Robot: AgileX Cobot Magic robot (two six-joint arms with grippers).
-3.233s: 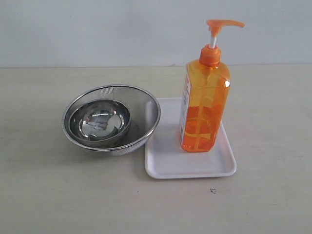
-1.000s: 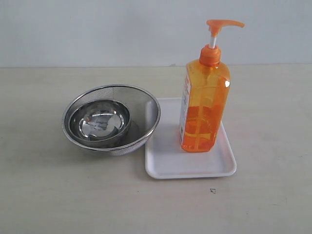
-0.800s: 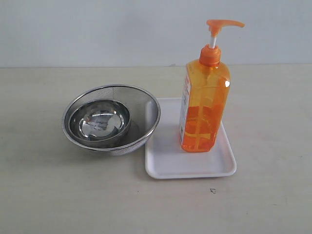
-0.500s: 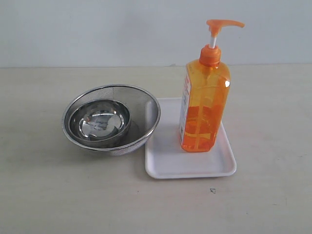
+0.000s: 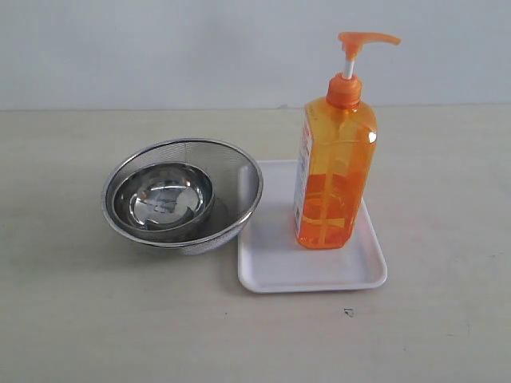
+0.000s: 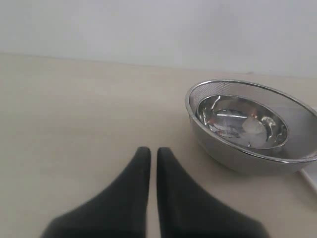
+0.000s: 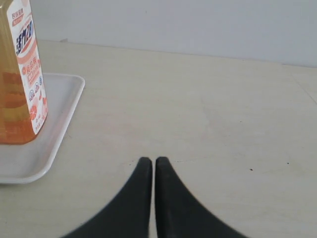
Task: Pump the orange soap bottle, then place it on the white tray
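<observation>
The orange soap bottle (image 5: 334, 159) stands upright on the white tray (image 5: 275, 263), its pump head raised and its spout pointing right. Neither arm shows in the exterior view. In the right wrist view the bottle (image 7: 20, 74) and the tray (image 7: 54, 119) lie off to one side, well apart from my right gripper (image 7: 151, 161), which is shut with nothing between its fingers. My left gripper (image 6: 149, 150) is shut and empty too, over bare table a short way from the strainer bowl.
A round steel mesh strainer (image 5: 239, 179) with a smaller steel bowl (image 5: 164, 199) inside it sits just left of the tray, its rim touching or nearly touching the tray's edge. The strainer (image 6: 237, 158) also shows in the left wrist view. A pale wall stands behind the table.
</observation>
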